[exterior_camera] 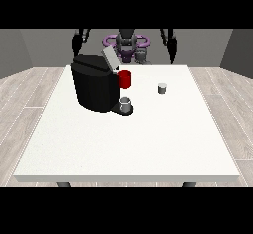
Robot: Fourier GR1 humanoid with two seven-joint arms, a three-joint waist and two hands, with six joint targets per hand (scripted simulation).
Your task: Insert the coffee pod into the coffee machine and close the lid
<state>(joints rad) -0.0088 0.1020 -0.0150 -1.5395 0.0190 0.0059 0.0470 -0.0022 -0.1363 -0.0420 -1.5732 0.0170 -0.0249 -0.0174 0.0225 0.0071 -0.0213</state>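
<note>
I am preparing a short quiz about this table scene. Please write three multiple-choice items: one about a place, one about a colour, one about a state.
1. Where is the small grey pod?
A. on the table, to the view's right of the coffee machine
B. inside the machine
C. on the floor

2. What colour is the machine's pod holder?
A. blue
B. red
C. green

3. The machine's lid is:
A. missing
B. shut
C. raised

Key: 1 A, the pod stands alone on the white top; 2 B, the pod holder is red; 3 C, the lid tilts upward.

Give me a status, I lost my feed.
Neither hand over the table, fingers unreadable. Pod untouched on the table, right of the coffee machine. Lid up. Red pod holder on machine, clear of pod.
</note>
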